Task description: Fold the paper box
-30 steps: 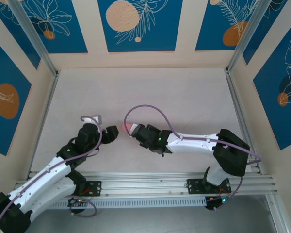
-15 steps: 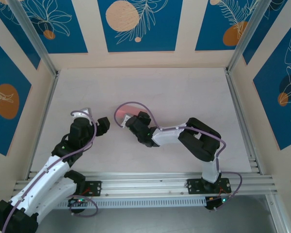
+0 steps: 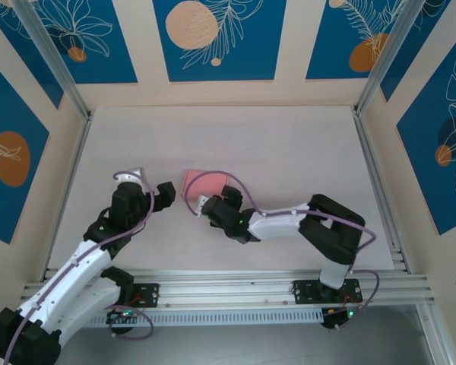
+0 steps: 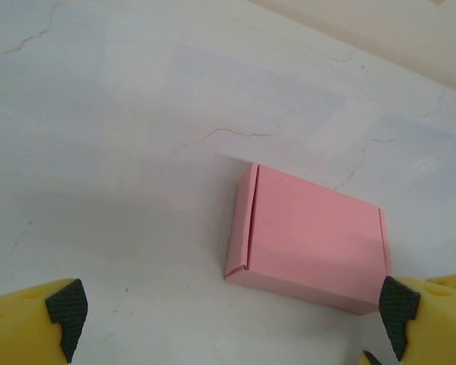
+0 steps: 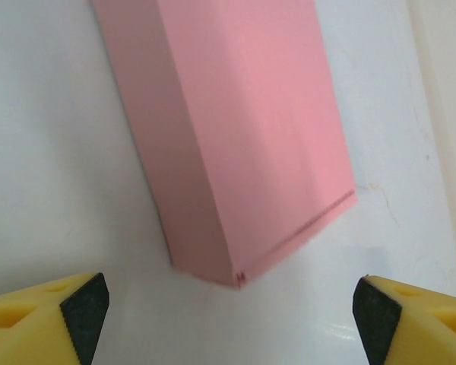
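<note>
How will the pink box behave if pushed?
The pink paper box probably slides rather than tips, lying flat and low on the smooth table. Its thin folded card looks light and likely dents if squeezed hard.

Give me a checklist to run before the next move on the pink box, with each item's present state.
1. Paper box folded into a closed rectangle: ok.
2. Box lying flat on the table: ok.
3. Left gripper open, holding nothing, apart from the box: ok.
4. Right gripper open, holding nothing, apart from the box: ok.
5. Flaps on the box's underside tucked in: cannot tell.
</note>
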{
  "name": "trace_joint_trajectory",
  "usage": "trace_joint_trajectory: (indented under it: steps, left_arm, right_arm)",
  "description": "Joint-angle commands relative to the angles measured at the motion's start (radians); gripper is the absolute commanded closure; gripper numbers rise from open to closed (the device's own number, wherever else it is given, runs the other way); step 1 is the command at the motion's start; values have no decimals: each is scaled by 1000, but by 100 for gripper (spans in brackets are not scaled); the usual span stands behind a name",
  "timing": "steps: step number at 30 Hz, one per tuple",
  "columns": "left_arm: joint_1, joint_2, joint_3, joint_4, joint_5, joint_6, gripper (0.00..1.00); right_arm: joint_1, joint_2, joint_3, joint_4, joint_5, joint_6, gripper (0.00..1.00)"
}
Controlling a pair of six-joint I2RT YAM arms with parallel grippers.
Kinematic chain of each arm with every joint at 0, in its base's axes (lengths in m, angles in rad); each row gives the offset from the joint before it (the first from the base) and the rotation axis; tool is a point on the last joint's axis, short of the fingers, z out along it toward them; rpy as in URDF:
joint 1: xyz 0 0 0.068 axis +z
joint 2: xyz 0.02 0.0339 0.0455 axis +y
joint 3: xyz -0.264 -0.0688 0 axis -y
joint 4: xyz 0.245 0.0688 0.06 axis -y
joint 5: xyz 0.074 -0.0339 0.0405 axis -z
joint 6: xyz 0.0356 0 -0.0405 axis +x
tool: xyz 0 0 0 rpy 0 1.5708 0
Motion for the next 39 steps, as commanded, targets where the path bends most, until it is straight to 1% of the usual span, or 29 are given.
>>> trace_joint_trajectory:
  steps: [1,3,5,6,9,11,12,15,17,18,19,22,24,26,28,30,32,36,37,38,39]
  left_arm:
    - [15,20,26,27,1,65,0]
    - [20,33,30,32,-31,102,0]
    - [27,38,25,53,-86,140,0]
    - [33,40,18,66,-124,158,0]
    - [55,36,-33,170,-206,226,0]
    - [71,36,-89,291,-212,297,0]
    - [78,42,-131,381,-209,342,0]
    - [120,87,-217,569,-163,435,0]
    - [155,144,-248,672,-134,481,0]
    - [176,164,-237,673,-102,488,0]
    - [190,195,-242,724,-80,526,0]
    - [229,298,-248,828,-70,573,0]
    - [262,374,-252,881,-56,588,0]
    - [293,454,-269,981,-16,593,0]
    - [319,527,-266,1051,33,592,0]
    - [323,561,-241,1057,60,622,0]
    - [332,612,-238,1106,90,629,0]
    - [369,725,-221,1169,193,623,0]
    - [375,769,-219,1206,212,623,0]
    - [376,782,-208,1223,222,624,0]
    - [377,757,-185,1132,240,633,0]
  right_arm:
    - [-8,-172,-28,-82,-42,190,11]
    - [-42,-262,-37,-144,-67,292,8]
    - [-105,-335,-36,-217,-95,400,2]
    - [-149,-370,-37,-251,-107,447,0]
    - [-291,-444,-48,-322,-145,572,0]
    - [-374,-492,-79,-310,-149,618,0]
    - [-423,-521,-100,-290,-163,638,0]
    - [-568,-588,-154,-230,-233,676,0]
    - [-660,-614,-196,-158,-277,675,0]
    - [-708,-620,-217,-115,-313,669,0]
    - [-746,-619,-245,-58,-336,652,0]
    - [-809,-590,-300,78,-353,598,0]
    - [-841,-558,-313,119,-366,588,0]
    - [-875,-529,-327,166,-402,586,0]
    - [-892,-504,-360,259,-429,565,0]
    - [-902,-482,-396,362,-443,535,0]
    - [-914,-462,-417,440,-458,516,1]
    - [-937,-431,-421,484,-470,489,0]
    - [-945,-426,-428,504,-478,485,0]
    - [-954,-422,-438,524,-488,484,0]
    - [-966,-416,-452,558,-500,484,0]
